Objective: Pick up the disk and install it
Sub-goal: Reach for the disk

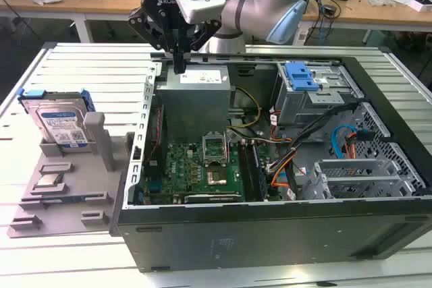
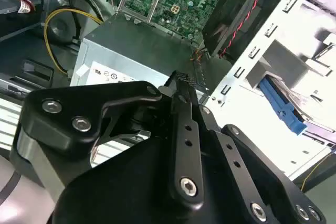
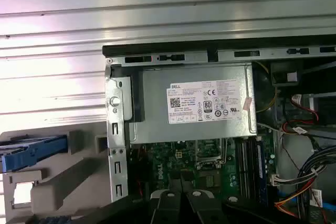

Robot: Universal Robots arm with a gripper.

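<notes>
Open black metal computer tower case (image 1: 270, 241) lying on its side on a white slatted metal table (image 1: 88, 65), with a grey metal power supply box bearing a white label (image 1: 196, 102) beside a green motherboard (image 1: 202, 166) and, toward the exterior view's right, a blue plastic latch (image 1: 300, 75) on a silver metal drive cage (image 1: 317, 102). Beside the case at the exterior view's left stands a grey plastic fixture (image 1: 67, 217) holding 1 small square silver chip (image 1: 48, 181).
</notes>
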